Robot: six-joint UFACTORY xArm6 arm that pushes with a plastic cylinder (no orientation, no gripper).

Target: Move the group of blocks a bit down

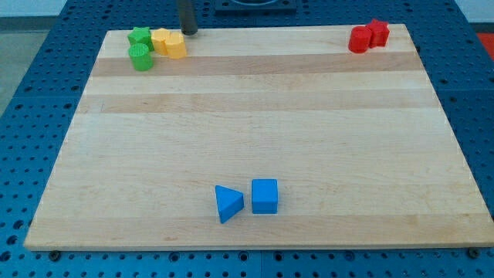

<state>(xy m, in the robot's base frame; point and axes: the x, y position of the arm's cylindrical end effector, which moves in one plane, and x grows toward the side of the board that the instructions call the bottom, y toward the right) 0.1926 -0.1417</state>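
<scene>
A group of blocks sits at the board's top left corner: a green star block [140,35], a green cylinder-like block [141,57], a yellow block [160,39] and a yellow hexagon-like block [175,45]. They touch or nearly touch one another. My tip [187,32] stands at the board's top edge, just to the right of and slightly above the yellow blocks, very close to them.
Two red blocks [359,39] [377,32] sit together at the top right corner. A blue triangle block [228,203] and a blue cube [264,195] lie side by side near the bottom middle. The wooden board [255,116] rests on a blue perforated table.
</scene>
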